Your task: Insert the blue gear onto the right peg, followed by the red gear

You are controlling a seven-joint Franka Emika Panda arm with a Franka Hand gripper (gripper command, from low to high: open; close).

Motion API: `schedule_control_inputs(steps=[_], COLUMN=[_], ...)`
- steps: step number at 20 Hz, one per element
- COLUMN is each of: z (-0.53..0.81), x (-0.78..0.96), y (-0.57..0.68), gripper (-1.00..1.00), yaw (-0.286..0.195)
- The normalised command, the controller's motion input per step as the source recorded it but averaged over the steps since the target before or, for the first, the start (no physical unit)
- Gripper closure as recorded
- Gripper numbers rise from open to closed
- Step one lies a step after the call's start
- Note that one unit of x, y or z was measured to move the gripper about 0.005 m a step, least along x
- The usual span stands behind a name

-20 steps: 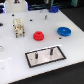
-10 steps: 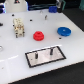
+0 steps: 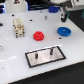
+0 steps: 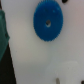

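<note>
In the exterior view, the blue gear (image 3: 63, 31) is lying flat on the white table (image 3: 15, 55), well apart from the grey plate (image 3: 46, 55), beyond the plate's corner on the exterior view's right. The red gear (image 3: 38, 36) is sitting just beyond the plate's far edge, nearer to it than the blue one. The right peg (image 3: 50, 50) is standing upright on the plate with the slimmer pin (image 3: 37, 56) beside it, and both pegs are bare. A small cream-and-brown block (image 3: 18, 27) is resting farther off, past the red gear from the plate. The arm is showing only as a blur above the blue gear, so whether its fingers are spread or closed cannot be told here.

In the wrist view, the blue gear (image 4: 48, 22) is showing in the upper middle of the frame from above, its centre hole plainly visible; the fingers themselves are not showing, so their state cannot be told here either.

The risk from here appears to be a misjudged grasp: fingers descending off-centre could be striking the toothed rim and skidding the gear across the smooth table, or lifting it tilted so the hole jams on the peg. Aiming at the slimmer pin would also spoil the order.

Against the frame from a second ago, both gears, the plate and the block are lying where they were; nothing on the table is showing any shift.
</note>
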Motion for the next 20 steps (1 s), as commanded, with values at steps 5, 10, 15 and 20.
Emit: schedule_control_inputs(steps=[5, 10, 15, 20], z=[-0.53, -0.48, -0.35, -0.2], x=[-0.28, -0.32, -0.4, -0.37], y=[-0.03, -0.12, -0.19, -0.07], gripper=[-1.0, -1.0, -1.0, -1.0], yaw=[0.0, 0.0, 0.0, 0.0])
